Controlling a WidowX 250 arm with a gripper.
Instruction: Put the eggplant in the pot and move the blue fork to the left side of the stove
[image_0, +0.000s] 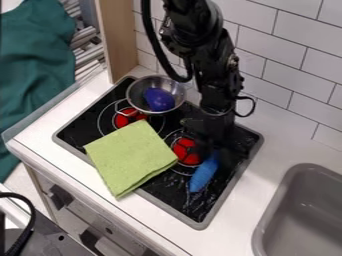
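I've got the gripper (219, 145) low over the stove's (170, 187) right part, as my cam sees it; can't tell if the pincer's spread, pressed together or pinching the blue fork (203, 174) just below; fork's at stove's right part; eggplant (159, 100) in pot (136, 95), stove's rear-left; green cloth (130, 156) over stove's front-left edge.
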